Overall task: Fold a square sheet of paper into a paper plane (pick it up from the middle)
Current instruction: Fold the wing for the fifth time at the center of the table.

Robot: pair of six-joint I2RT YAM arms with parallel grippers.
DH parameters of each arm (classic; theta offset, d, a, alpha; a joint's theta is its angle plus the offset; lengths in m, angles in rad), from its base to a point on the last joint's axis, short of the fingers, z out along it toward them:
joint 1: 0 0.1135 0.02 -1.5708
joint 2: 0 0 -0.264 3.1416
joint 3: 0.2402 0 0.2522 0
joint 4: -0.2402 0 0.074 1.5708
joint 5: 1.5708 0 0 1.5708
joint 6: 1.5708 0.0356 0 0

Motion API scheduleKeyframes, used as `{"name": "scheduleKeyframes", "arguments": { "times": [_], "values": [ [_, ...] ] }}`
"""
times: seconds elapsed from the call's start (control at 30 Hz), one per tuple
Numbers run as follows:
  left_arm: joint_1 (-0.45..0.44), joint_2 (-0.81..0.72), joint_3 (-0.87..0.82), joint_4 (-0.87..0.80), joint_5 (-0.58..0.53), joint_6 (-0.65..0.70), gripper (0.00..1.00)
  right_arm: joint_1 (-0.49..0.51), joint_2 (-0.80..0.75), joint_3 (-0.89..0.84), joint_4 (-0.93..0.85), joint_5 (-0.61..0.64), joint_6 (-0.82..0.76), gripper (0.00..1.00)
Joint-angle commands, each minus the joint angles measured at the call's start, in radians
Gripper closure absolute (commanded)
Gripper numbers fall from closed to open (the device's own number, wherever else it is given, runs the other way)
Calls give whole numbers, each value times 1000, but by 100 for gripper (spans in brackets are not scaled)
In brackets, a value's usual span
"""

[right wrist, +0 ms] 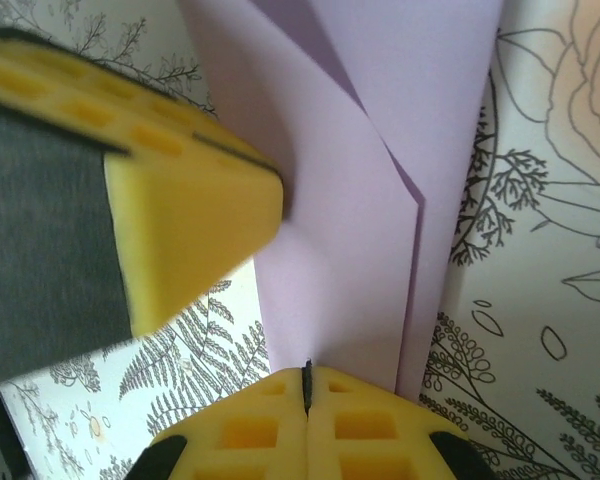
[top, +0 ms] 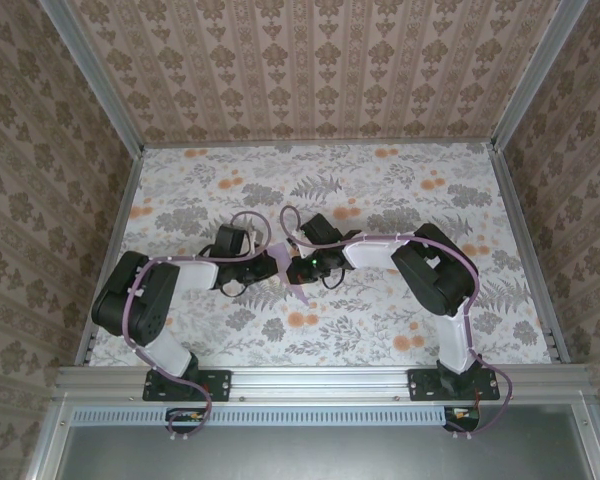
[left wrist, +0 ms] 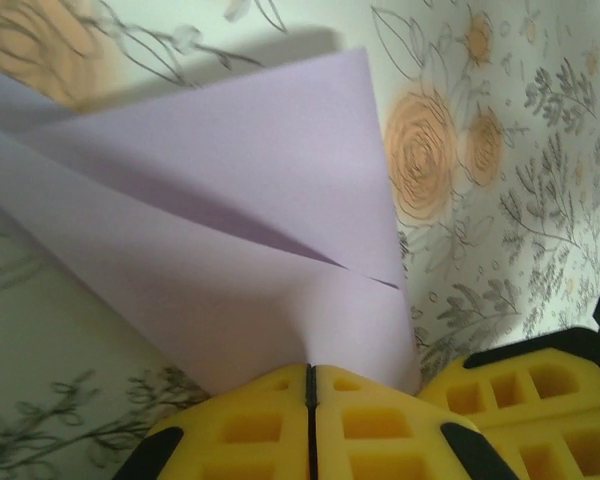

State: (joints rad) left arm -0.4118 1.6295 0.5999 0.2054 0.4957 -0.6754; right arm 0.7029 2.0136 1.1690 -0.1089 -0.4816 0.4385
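The lilac sheet of paper [top: 298, 288] is folded into a creased, pointed shape and held just above the floral tablecloth at the table's middle. In the left wrist view the paper [left wrist: 240, 230] shows overlapping folded flaps that run into the closed yellow jaws of my left gripper [left wrist: 310, 375], which is shut on it. In the right wrist view the paper [right wrist: 350, 240] rises as a narrow creased strip from my right gripper [right wrist: 306, 372], shut on its near edge. The two grippers [top: 275, 265] [top: 300, 262] meet almost tip to tip.
The floral tablecloth [top: 380, 200] covers the table, with patterned walls on three sides. A yellow finger of the left gripper [right wrist: 195, 215] crowds the right wrist view, and a right gripper finger [left wrist: 525, 385] sits at the lower right of the left wrist view.
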Motion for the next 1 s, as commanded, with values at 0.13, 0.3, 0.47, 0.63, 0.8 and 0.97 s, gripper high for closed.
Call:
{"name": "scheduleKeyframes", "arguments": {
  "times": [0.13, 0.3, 0.47, 0.63, 0.8, 0.97],
  "values": [
    [90, 57, 89, -111, -88, 69, 91, -8, 48, -85, -212, 102, -123, 100],
    [151, 96, 121, -146, -97, 87, 91, -14, 42, -87, -215, 106, -131, 100],
    [220, 92, 109, -180, -124, 99, 91, -14, 28, -92, -209, 94, -115, 100],
    [263, 71, 109, -191, -108, 106, 89, -14, 16, -103, -182, 73, -92, 100],
    [260, 3, 141, -234, -91, 101, 83, -13, -29, -73, -149, 31, -46, 99],
    [220, -106, 169, -336, -135, 85, 71, -13, -131, -9, -127, 6, 16, 86]
  ]
}}
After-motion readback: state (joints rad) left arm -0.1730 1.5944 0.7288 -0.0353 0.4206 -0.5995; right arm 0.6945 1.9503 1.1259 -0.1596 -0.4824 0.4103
